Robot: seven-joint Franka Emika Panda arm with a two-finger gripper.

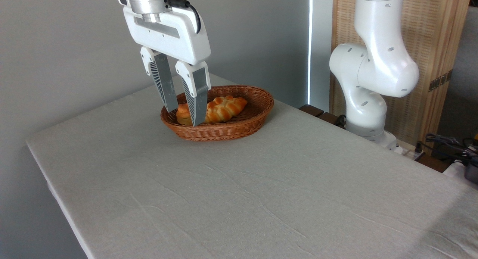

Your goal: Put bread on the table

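Grey-beige cloth covers the surface, where a brown wicker basket sits toward the far edge. Inside it lies the braided bread beside a small round bun. Hanging over the basket's left end, the claw is spread and empty, its right finger crossing the loaf's left tip.
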